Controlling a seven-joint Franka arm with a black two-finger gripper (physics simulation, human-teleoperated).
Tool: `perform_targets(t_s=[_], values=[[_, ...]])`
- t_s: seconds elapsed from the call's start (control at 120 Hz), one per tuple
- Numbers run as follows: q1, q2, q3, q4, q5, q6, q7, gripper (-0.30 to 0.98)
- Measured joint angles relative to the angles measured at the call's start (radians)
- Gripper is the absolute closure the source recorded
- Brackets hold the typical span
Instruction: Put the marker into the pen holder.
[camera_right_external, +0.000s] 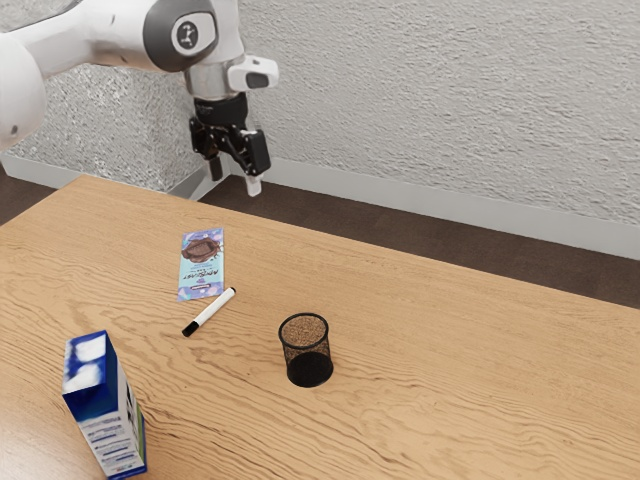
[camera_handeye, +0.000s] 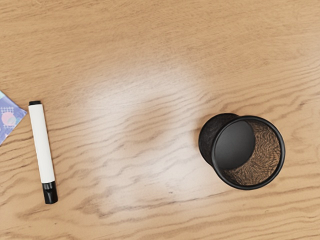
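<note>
Well, in the exterior view the round black wire-mesh pen holder (camera_right_external: 308, 365) stood upright on the pale wood-grained table (camera_right_external: 450, 400). The white marker with black ends (camera_right_external: 211, 311) lay flat on the wood, outside the pen holder and well apart from it, toward the exterior view's left. Past the marker from the pen holder, the flat light-blue and purple packet with a brown picture (camera_right_external: 202, 265) lay just beside the marker's slim end. The tall blue-and-white box (camera_right_external: 106, 405) stood farther toward the exterior view's left than the pen holder, near the picture's lower edge. The table's far edge ran behind the pen holder, with a broad strip of wood between them. Up and to the exterior view's left of the pen holder, the black two-finger gripper (camera_right_external: 234, 178) hung in the air, its fingers spread well apart and holding nothing.

In the wrist view, the pen holder showed its open round rim (camera_handeye: 283, 152), and wood grain was visible through the mesh. A wide stretch of bare wood lay between the pen holder and the marker, leaving open room along the marker's near side. One packet corner pointed toward the marker's slim end, on the side away from the pen holder, with a narrow gap between.
</note>
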Motion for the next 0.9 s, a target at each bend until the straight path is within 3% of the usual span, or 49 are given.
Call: perform_targets(t_s=[0.083, 0.175, 0.267, 0.408, 0.9], values=[[0.000, 0.000, 0.001, -0.035, 0.006, 0.018, 0.011, 0.00], [0.000, 0.002, 0.001, -0.178, 0.014, 0.074, 0.022, 0.00], [-0.003, 0.123, 0.045, -0.260, 0.007, 0.183, 0.031, 0.00], [0.000, 0.242, 0.088, -0.277, -0.015, 0.335, 0.065, 0.00], [0.011, 0.336, 0.189, -0.309, -0.040, 0.555, 0.191, 0.00]])
